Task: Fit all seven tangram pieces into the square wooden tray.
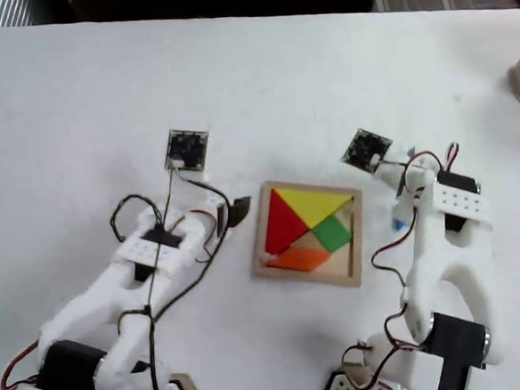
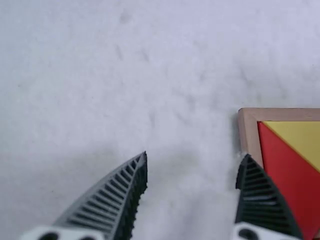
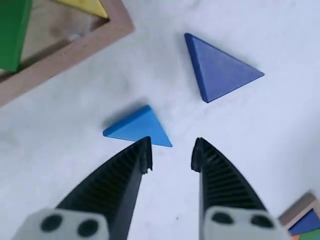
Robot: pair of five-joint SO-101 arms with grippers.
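Tangram tray [image 1: 260,240], part filled, lies on the table [image 1: 92,91]. Right gripper [image 3: 172,146] gapes empty just beside a light blue triangle [image 3: 138,128]; left gripper [image 2: 195,160], likewise spread, sits beside the tray's corner.

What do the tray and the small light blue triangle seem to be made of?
Tray: likely unpainted wood, matte; its rim is pale tan. Small light blue triangle: probably painted wood, matte even colour, thick flat sides; plastic is possible.
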